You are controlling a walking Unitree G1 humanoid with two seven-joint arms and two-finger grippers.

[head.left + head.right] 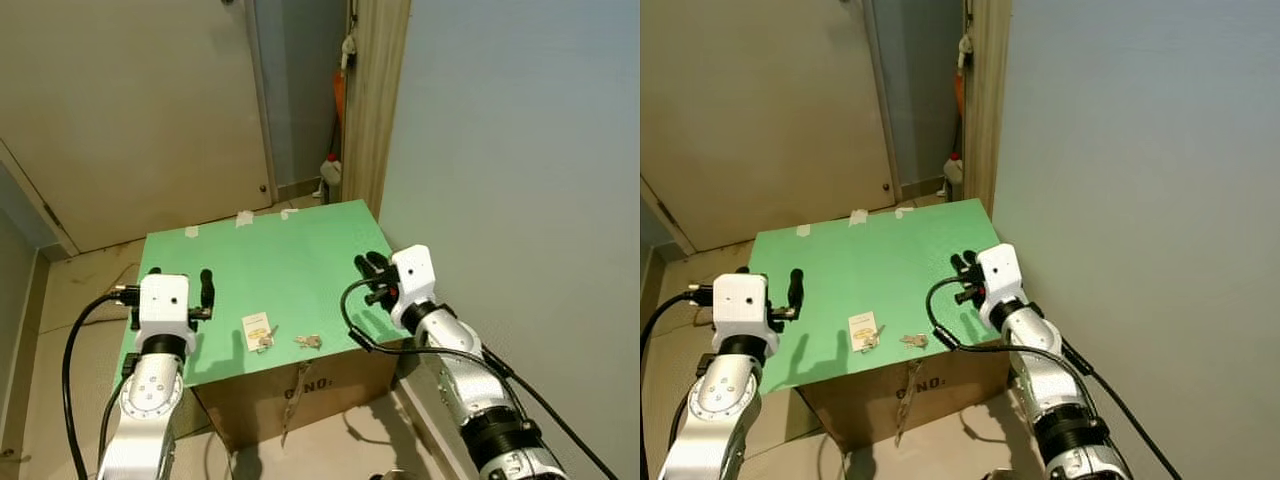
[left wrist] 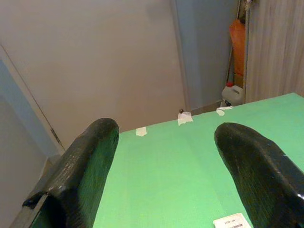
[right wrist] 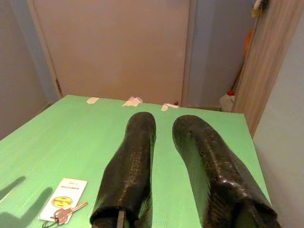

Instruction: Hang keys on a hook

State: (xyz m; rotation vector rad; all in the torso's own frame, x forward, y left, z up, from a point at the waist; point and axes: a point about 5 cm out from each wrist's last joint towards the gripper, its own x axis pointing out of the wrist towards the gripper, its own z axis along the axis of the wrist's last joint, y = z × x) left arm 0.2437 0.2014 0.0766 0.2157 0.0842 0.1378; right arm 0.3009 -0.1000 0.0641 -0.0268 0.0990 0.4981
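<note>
A bunch of keys on a white tag with a yellow label [image 1: 258, 332] lies near the front edge of the green tabletop [image 1: 270, 260]. A second bunch of keys lies just to its right. My left gripper [image 1: 181, 283] hovers open over the table's left edge, left of the tag, with nothing between its fingers [image 2: 90, 156]. At the table's right edge, my right gripper [image 1: 373, 268] is partly open and empty, with the tag and keys [image 3: 65, 202] ahead on its left. A small white item [image 1: 347, 45] hangs high on the wooden post.
The green top sits on a cardboard box [image 1: 300, 385]. Behind it are a beige door [image 1: 130, 110], a wooden post [image 1: 378, 100], a white bottle with a red cap [image 1: 330, 172] and an orange object [image 1: 339, 95]. A blue-grey wall [image 1: 520, 150] stands close on the right.
</note>
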